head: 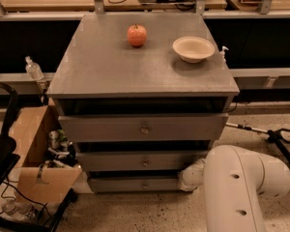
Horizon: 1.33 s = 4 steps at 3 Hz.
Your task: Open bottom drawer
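Note:
The grey cabinet (111, 71) has three drawers. The bottom drawer (130, 184) is the lowest and shortest front, near the floor, with a small round knob (145, 184) at its centre. A dark gap shows above its front. My white arm (244, 192) comes in from the lower right. My gripper (188, 176) is at the right end of the bottom drawer's front, right of the knob, and is largely hidden by the arm. The middle drawer (145, 161) and top drawer (144, 128) sit above.
An apple (137, 35) and a beige bowl (194, 49) rest on the cabinet top. An open cardboard box (36, 163) of clutter stands left of the cabinet. A black stand (275, 137) lies on the floor at right. A bottle (34, 69) sits on the left ledge.

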{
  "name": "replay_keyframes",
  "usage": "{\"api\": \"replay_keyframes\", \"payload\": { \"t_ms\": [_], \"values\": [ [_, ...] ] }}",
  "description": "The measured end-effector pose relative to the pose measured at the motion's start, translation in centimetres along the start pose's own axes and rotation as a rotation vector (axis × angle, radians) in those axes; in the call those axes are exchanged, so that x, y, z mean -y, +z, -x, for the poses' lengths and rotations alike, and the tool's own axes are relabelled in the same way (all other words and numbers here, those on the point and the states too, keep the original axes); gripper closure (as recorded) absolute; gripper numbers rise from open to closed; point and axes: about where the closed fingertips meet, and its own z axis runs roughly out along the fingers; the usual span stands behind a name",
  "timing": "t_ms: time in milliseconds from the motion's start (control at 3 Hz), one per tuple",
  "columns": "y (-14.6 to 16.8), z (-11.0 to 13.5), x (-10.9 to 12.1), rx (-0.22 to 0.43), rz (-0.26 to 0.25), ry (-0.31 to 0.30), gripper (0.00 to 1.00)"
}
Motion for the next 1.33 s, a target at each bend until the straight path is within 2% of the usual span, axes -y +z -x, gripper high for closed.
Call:
{"api": "replay_keyframes", "payload": {
  "t_ms": [667, 1000, 1333],
  "values": [
    [-0.04, 0.01, 0.01, 0.000, 0.000, 0.000, 1.00],
    [-0.04, 0.01, 0.01, 0.000, 0.000, 0.000, 0.81],
    [-0.03, 0.01, 0.00, 0.000, 0.000, 0.000, 0.58]
  ]
}}
